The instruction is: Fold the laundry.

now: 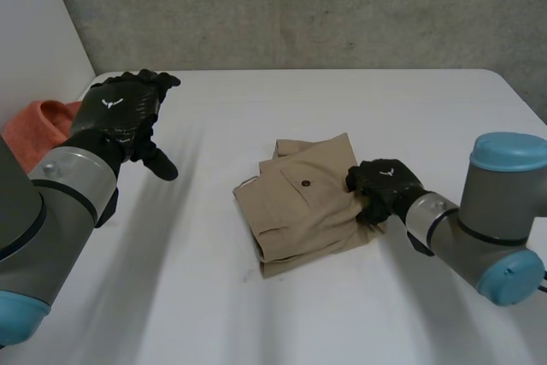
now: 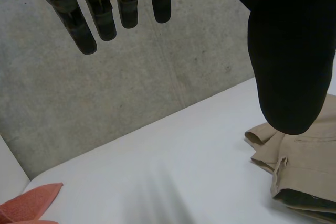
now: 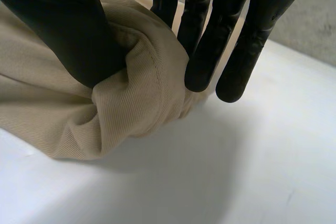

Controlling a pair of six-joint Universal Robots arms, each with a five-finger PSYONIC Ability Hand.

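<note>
Folded tan trousers (image 1: pixel 303 207) with a buttoned pocket lie in the middle of the white table (image 1: pixel 214 314). My right hand (image 1: pixel 385 185) is at their right edge. In the right wrist view its thumb (image 3: pixel 58 24) and fingers (image 3: pixel 236 40) pinch a bunched fold of the tan cloth (image 3: pixel 142 93) just above the table. My left hand (image 1: pixel 124 113) hovers over the table's left side, well clear of the trousers, fingers straight and spread. In the left wrist view the fingers (image 2: pixel 105 9) hold nothing, and a corner of the trousers (image 2: pixel 299 166) lies beyond the thumb.
An orange cloth (image 1: pixel 38 130) lies at the table's left edge, behind my left arm; its corner (image 2: pixel 31 203) is also in the left wrist view. A grey concrete wall (image 1: pixel 299 6) runs along the table's far edge.
</note>
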